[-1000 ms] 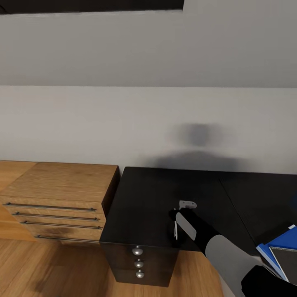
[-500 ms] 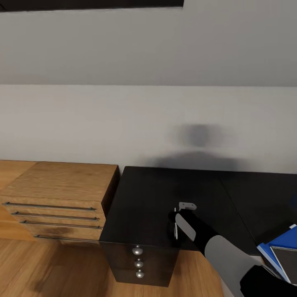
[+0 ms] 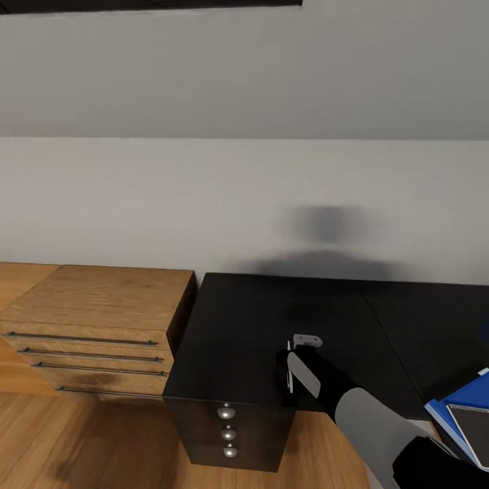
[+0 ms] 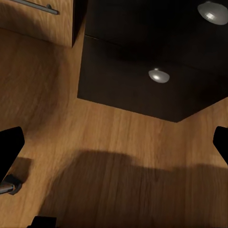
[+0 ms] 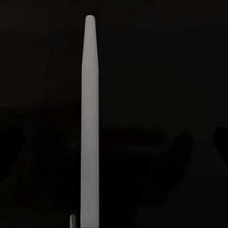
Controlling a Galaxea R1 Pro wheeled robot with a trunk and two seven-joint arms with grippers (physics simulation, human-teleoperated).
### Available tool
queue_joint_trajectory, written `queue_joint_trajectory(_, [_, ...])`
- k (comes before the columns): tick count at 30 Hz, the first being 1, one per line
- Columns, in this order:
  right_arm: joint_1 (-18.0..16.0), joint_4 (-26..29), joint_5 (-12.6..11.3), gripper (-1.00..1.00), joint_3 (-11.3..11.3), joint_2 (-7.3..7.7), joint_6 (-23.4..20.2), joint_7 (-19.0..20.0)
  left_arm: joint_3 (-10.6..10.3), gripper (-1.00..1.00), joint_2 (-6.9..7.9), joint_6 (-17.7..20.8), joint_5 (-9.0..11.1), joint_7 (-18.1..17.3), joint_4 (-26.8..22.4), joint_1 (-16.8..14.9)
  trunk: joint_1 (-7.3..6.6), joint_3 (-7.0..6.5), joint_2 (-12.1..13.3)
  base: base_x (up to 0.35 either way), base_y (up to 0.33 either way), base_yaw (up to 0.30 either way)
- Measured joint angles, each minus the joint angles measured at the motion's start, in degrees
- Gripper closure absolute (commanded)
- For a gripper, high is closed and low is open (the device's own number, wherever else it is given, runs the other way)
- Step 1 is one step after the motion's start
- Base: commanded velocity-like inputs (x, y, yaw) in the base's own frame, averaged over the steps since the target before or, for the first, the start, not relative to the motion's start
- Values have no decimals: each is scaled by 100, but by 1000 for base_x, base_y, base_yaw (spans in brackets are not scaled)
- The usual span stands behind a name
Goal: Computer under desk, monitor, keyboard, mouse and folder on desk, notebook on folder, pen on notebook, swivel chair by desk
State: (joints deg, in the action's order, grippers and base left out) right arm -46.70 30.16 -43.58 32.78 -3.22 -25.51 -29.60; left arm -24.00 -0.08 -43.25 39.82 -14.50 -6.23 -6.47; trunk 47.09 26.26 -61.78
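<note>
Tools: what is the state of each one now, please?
Left tool: open, holding nothing.
Right tool: open; a pen shows between its fingers.

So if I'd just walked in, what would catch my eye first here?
Probably the glossy black desk against the pale wall, with the robot's right arm reaching over it and its claw near the front edge, open around a slim white pen. Beside the desk stands a light wooden chest with long bar handles. At the desk's right end lies a bright-blue folder with a dark notebook on top.
</note>
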Motion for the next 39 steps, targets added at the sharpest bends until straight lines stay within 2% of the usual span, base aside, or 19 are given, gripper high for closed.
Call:
queue_joint_trajectory(8, [0,-1,0,-100,-1,0,0,0,-1,-100,0,-3,0,0,0,0,153,125,-279,0,0,0])
queue_joint_trajectory(18, [0,-1,0,-100,-2,1,0,0,-7,-100,0,5,0,-8,0,0,154,126,-281,0,0,0])
queue_joint_trajectory(24, [-3,31,-4,-100,-7,-1,26,-1,-7,-100,0,2,-5,-9,1,1,260,232,-521,0,0,0])
queue_joint_trajectory(37, [-3,33,-10,-100,-11,-1,27,-1,-7,-100,0,5,-8,-9,1,0,261,232,-522,0,0,0])
queue_joint_trajectory(38, [-3,32,-10,100,-12,-1,27,0,-7,-100,0,5,-7,-9,1,0,261,232,-522,0,0,0])
queue_joint_trajectory(39, [-2,38,-37,100,-14,-2,33,8,-7,-100,0,5,-7,-9,1,-1,263,233,-522,0,0,0])
